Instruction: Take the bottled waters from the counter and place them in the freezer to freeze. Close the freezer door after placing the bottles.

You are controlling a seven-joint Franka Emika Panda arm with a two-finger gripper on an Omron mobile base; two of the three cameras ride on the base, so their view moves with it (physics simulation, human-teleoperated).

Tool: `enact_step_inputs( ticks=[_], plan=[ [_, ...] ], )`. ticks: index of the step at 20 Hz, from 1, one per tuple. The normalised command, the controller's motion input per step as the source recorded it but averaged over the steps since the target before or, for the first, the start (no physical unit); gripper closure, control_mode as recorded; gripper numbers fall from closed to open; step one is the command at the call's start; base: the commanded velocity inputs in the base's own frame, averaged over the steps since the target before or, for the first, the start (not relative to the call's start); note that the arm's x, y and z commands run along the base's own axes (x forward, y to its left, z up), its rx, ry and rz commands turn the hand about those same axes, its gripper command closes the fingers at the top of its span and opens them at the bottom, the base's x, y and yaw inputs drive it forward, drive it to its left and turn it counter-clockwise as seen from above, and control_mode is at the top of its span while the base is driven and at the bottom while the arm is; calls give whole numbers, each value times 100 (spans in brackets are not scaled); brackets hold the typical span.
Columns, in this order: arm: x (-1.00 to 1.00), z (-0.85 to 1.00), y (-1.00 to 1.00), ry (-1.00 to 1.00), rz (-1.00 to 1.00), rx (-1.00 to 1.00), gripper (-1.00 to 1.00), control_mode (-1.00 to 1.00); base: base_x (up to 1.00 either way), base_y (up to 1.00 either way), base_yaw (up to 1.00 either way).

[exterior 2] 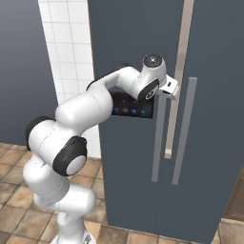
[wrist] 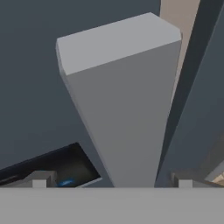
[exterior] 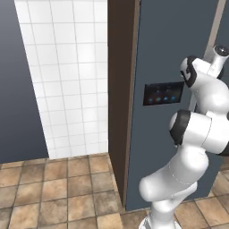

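Bar handle [wrist: 122,109] between gripper [wrist: 111,181] fingertips

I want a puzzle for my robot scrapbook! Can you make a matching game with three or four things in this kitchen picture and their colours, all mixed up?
Things:
1. freezer door
2. bar handle
3. wall tiles
4. floor

Colours:
A. white
B. brown
C. slate blue-grey
D. pale grey

Pairs: 1-C, 2-D, 3-A, 4-B
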Motion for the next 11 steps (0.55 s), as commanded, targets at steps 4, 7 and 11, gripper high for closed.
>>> enact_step_inputs(
  ticks=[4,7,11],
  plan=[
    [24,0,0,-4,3,0,-100,-100,0,0,0],
    [22,0,0,-1,1,0,-100,-100,0,0,0],
    [19,0,0,0,0,0,-100,-100,0,0,0]
  ],
)
